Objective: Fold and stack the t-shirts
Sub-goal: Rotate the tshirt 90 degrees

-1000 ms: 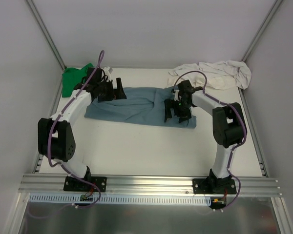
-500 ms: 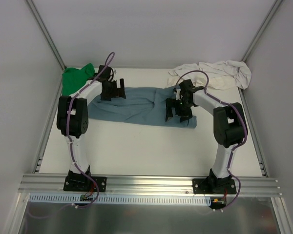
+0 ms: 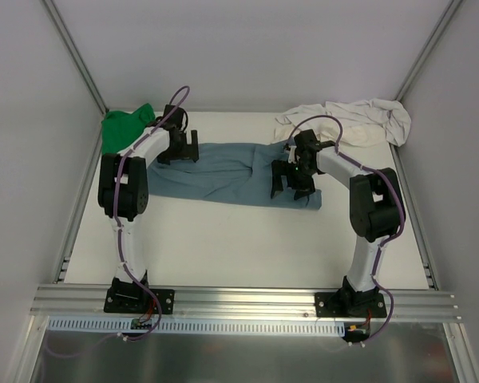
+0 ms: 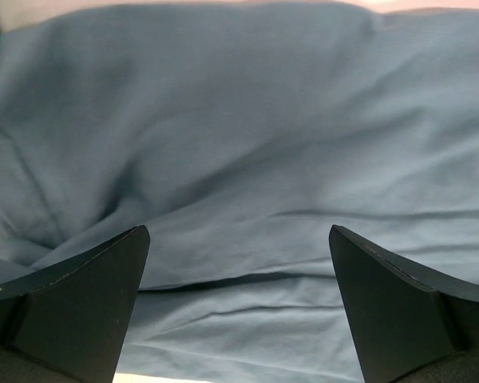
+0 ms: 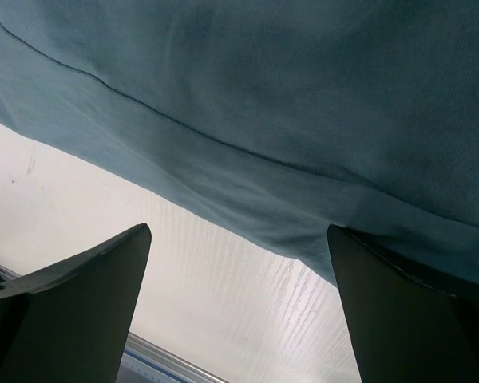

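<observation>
I note the slate-blue shirt (image 3: 223, 175) spread mid-frame on the tabletop (image 3: 247, 247). The left jaws and right jaws stand released over it, grasping nothing.

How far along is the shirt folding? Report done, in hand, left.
Done: little. The blue shirt lies as a long wrinkled band; whether it's folded once I can't tell. In hand: the left hand and right hand hover open over its ends, gripping nothing. Left: finish it, then fold the green shirt bunched far left and the cream shirt crumpled far right. Nothing is stacked.
</observation>
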Action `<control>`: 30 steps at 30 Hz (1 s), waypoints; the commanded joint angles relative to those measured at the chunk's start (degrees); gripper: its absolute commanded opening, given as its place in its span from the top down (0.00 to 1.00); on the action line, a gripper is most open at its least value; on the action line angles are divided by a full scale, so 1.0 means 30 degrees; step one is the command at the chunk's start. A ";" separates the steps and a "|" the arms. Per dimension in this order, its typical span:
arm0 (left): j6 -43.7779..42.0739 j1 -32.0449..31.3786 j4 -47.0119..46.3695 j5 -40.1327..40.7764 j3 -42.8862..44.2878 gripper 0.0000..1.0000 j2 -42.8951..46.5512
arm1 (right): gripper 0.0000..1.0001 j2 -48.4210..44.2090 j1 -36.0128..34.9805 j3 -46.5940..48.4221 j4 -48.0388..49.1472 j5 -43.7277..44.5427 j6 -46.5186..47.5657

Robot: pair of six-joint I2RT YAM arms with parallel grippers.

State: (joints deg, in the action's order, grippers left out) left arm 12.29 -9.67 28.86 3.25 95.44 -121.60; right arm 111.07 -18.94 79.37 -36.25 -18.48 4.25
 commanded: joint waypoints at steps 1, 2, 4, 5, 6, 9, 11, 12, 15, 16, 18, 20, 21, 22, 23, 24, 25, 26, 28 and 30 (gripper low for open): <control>-0.0524 0.0118 0.1978 0.2080 0.1233 0.01 -0.0802 | 0.00 -0.0606 0.0161 0.0554 0.0159 -0.0227 -0.0304; -0.0495 0.0118 0.2242 0.2285 0.1321 0.01 -0.0891 | 0.01 -0.0635 0.0190 0.0583 0.0246 -0.0256 -0.0333; -0.0378 0.0060 0.2536 0.3046 0.1526 0.01 -0.1183 | 0.01 -0.0635 0.0161 0.0583 0.0335 -0.0198 -0.0421; -0.0290 0.0060 0.2741 0.3223 0.1585 0.01 -0.1272 | 0.01 -0.0664 0.0161 0.0554 0.0451 -0.0197 -0.0450; -0.0232 0.0060 0.2743 0.3428 0.1586 0.01 -0.1418 | 0.01 -0.0694 0.0190 0.0554 0.0481 -0.0168 -0.0508; -0.0114 0.0002 0.2830 0.3810 0.1644 0.01 -0.1770 | 0.00 -0.0694 0.0161 0.0350 0.0540 0.0123 -0.0538; -0.0056 -0.0028 0.2947 0.3869 0.1819 0.01 -0.2004 | 0.01 -0.0636 0.0161 0.0290 0.0570 0.0270 -0.0509; 0.0003 -0.0028 0.3093 0.3840 0.1878 0.01 -0.2092 | 0.00 -0.0606 0.0161 0.0261 0.0541 0.0677 -0.0509; 0.0091 -0.0057 0.3182 0.3840 0.1791 0.01 -0.2181 | 0.01 -0.0286 0.0132 0.0726 0.0044 0.2662 -0.0538; 0.0091 -0.0057 0.3153 0.3840 0.1791 0.01 -0.2123 | 0.00 -0.0081 0.0073 0.1107 -0.0828 0.3689 -0.0625; 0.0120 -0.0057 0.3211 0.3869 0.1761 0.01 -0.2094 | 0.01 0.0853 -0.0247 0.2683 -0.1975 0.6351 -0.0452; 0.0208 -0.0057 0.3415 0.3811 0.1936 0.01 -0.2181 | 0.01 0.1180 -0.0366 0.3276 -0.2506 0.7214 -0.0333; 0.0208 -0.0057 0.3648 0.3782 0.1995 0.01 -0.2239 | 0.00 0.1355 -0.0338 0.3453 -0.2478 0.6519 -0.0362; 0.0266 -0.0057 0.3767 0.3781 0.2083 0.01 -0.2269 | 0.01 0.1357 -0.0366 0.3628 -0.2361 0.5932 -0.0420; 0.0296 -0.0057 0.3884 0.3781 0.2229 0.01 -0.2269 | 0.00 0.1299 -0.0396 0.3717 -0.2331 0.4853 -0.0740; 0.0325 -0.0057 0.4001 0.3781 0.2317 0.01 -0.2298 | 0.01 0.1153 -0.0367 0.3805 -0.2360 0.4320 -0.0830; 0.0297 -0.0028 0.4060 0.3781 0.2289 0.01 -0.2269 | 0.00 0.1007 -0.0396 0.4125 -0.2476 0.3966 -0.0947; 0.0267 -0.0028 0.4032 0.3810 0.2260 0.01 -0.2211 | 0.00 0.0831 -0.0541 0.4273 -0.2680 0.4021 -0.1122; 0.0267 -0.0057 0.3945 0.3869 0.2288 0.01 -0.2210 | 0.01 0.0420 -0.0659 0.4566 -0.2974 0.4835 -0.1124; 0.0354 -0.0057 0.3973 0.3752 0.2376 0.01 -0.2269 | 0.01 0.0565 -0.0660 0.4655 -0.3384 0.5628 -0.1183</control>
State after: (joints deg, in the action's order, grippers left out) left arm 13.06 -9.78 37.34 11.31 101.45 -127.15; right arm 114.93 -20.36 90.70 -43.20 -4.51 1.89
